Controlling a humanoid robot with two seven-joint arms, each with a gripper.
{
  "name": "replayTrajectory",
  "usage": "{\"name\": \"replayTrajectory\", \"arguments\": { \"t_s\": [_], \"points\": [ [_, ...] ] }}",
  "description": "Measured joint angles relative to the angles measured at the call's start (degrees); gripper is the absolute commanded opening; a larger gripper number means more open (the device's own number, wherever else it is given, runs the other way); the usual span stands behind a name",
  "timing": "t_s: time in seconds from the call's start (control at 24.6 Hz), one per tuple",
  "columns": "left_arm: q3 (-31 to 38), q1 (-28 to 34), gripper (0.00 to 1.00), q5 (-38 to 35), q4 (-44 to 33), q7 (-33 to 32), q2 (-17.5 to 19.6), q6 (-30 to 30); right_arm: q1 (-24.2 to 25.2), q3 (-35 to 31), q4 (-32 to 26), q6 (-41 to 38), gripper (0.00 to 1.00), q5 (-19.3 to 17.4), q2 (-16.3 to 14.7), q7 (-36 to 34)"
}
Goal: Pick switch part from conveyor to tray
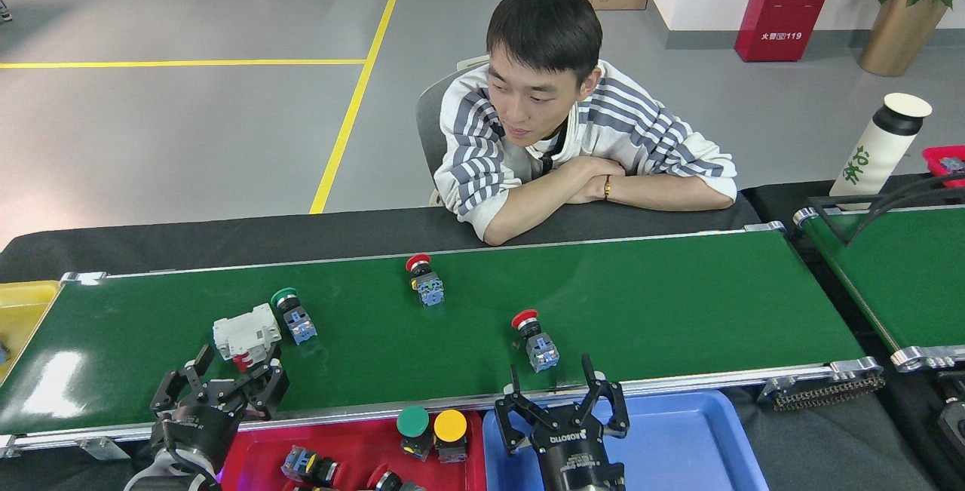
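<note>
Several switch parts lie on the conveyor (678, 302): a green-capped push-button (292, 315), a red-capped one (424, 280) near the far rail, another red-capped one (535, 340) near the front rail, and a white breaker block (245, 332). My left gripper (235, 370) is open at the front rail, its fingers just below the white breaker. My right gripper (552, 379) is open over the front rail, right below the nearer red-capped switch. Neither holds anything. The red tray (347, 434) below the belt holds several push-buttons, including a green-capped (413, 423) and a yellow-capped one (451, 425).
A blue tray (678, 446) lies under my right arm, right of the red one. A yellow tray (22, 310) sits at the belt's left end. A person leans on folded arms (588, 189) at the far side. A second green belt (905, 272) and a white bottle (878, 148) stand at right.
</note>
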Motion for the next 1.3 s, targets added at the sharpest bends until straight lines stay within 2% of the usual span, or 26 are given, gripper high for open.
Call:
{"name": "replayTrajectory", "arguments": {
  "t_s": [0.04,0.08,0.12,0.2,0.24,0.28,0.37,0.45,0.53,0.61,0.73,0.89,0.97,1.01,1.06,1.1,1.14,1.22,1.3],
  "points": [
    [0.00,-0.71,0.74,-1.38,1.25,0.18,0.07,0.03,-0.62,0.09,0.83,-1.01,0.99,0.01,0.75,0.88],
    [0.00,-1.64,0.64,-2.61,2.93,0.67,0.08,0.05,-1.40,0.11,1.90,-1.79,0.99,0.02,1.52,1.62],
    [-0.09,-2.53,0.42,-3.31,4.21,1.49,0.15,0.07,-2.03,0.11,2.85,-2.10,0.99,0.02,2.18,2.12],
    [-0.13,-4.19,0.11,-3.81,6.97,2.44,0.76,0.14,-4.00,0.14,5.63,-2.68,0.99,-0.05,3.89,2.93],
    [-0.14,-4.57,0.09,-3.87,7.72,2.84,1.01,0.04,-5.24,0.14,7.43,-2.79,0.99,-0.23,4.67,3.18],
    [-0.13,-4.77,0.07,-3.88,8.22,3.16,1.14,-0.01,-6.84,0.12,9.58,-2.84,0.94,-0.37,5.57,3.33],
    [-0.14,-4.85,0.06,-3.83,8.44,3.54,1.22,-0.20,-9.16,0.14,12.83,-3.16,0.65,-1.15,6.33,3.64],
    [-0.13,-4.85,0.06,-3.63,8.41,3.68,1.22,-0.33,-10.43,0.39,14.31,-3.63,0.30,-2.36,6.32,4.58],
    [0.02,-4.75,0.05,-3.30,8.22,3.72,1.22,-0.73,-11.00,0.93,14.45,-4.57,0.13,-2.59,6.33,5.42],
    [0.28,-3.94,0.05,-1.55,6.98,3.87,1.26,-1.46,-11.14,1.01,14.46,-5.24,0.05,-2.66,6.32,5.92],
    [1.65,-1.71,0.05,2.11,4.23,3.30,3.42,-3.20,-11.21,1.07,13.83,-5.57,0.02,-2.78,6.31,6.26],
    [3.42,2.28,0.06,8.45,-0.27,2.70,6.92,-6.73,-10.14,1.16,6.84,-8.62,0.02,-2.82,5.07,6.46],
    [4.46,5.43,0.06,10.72,-3.40,2.48,7.90,-9.01,-7.51,1.19,2.16,-12.89,0.04,-2.81,2.93,6.46],
    [5.07,7.53,0.06,11.71,-5.83,2.38,8.05,-10.49,-5.80,1.20,-0.63,-15.85,0.14,-2.75,1.65,6.46],
    [5.65,9.55,0.06,12.55,-8.31,2.24,8.03,-12.09,-4.00,1.29,-3.21,-19.07,0.34,-2.57,0.49,6.42],
    [6.18,11.65,0.06,13.06,-10.97,2.13,7.98,-13.43,-2.52,1.34,-5.28,-22.52,0.81,-2.25,-0.32,6.38],
    [6.62,13.91,0.06,13.51,-13.79,2.01,7.96,-14.62,-0.62,1.45,-7.09,-26.37,1.00,-1.98,-0.83,6.29],
    [6.93,17.73,0.06,13.86,-18.53,1.90,7.79,-16.12,2.22,1.86,-9.07,-33.29,1.00,-1.80,-0.95,6.08],
    [6.97,21.16,0.06,13.89,-23.05,1.71,6.88,-16.94,3.02,1.99,-9.40,-38.73,1.00,-1.75,-0.95,5.93]
  ]
}}
